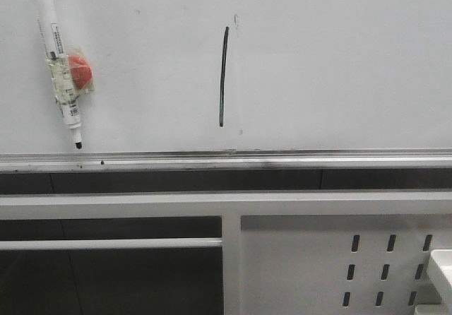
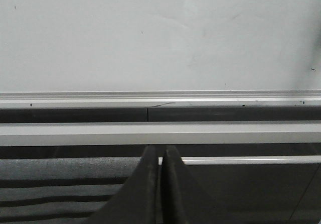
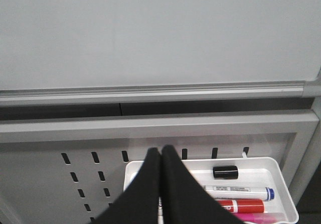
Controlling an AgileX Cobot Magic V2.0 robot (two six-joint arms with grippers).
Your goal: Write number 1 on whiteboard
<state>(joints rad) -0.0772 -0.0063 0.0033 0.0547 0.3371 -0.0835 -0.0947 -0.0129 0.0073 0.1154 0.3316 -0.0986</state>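
Observation:
The whiteboard (image 1: 332,68) fills the upper part of the front view, with a silver rail (image 1: 226,159) along its lower edge. A thin dark stroke, the number 1 (image 1: 223,76), runs nearly vertically near the board's middle. A white marker (image 1: 58,64) with a black cap hangs tilted at the board's left, a red magnet (image 1: 80,72) stuck to it. Neither gripper appears in the front view. My left gripper (image 2: 160,149) is shut and empty below the board's rail (image 2: 160,98). My right gripper (image 3: 161,149) is shut and empty above a white tray (image 3: 281,176).
The tray holds a loose black cap (image 3: 225,172), a white marker with a blue cap (image 3: 241,191), a red marker (image 3: 241,205) and a pink one (image 3: 256,217). A white perforated metal frame (image 1: 339,258) stands below the board; the tray's corner (image 1: 441,265) shows at its right.

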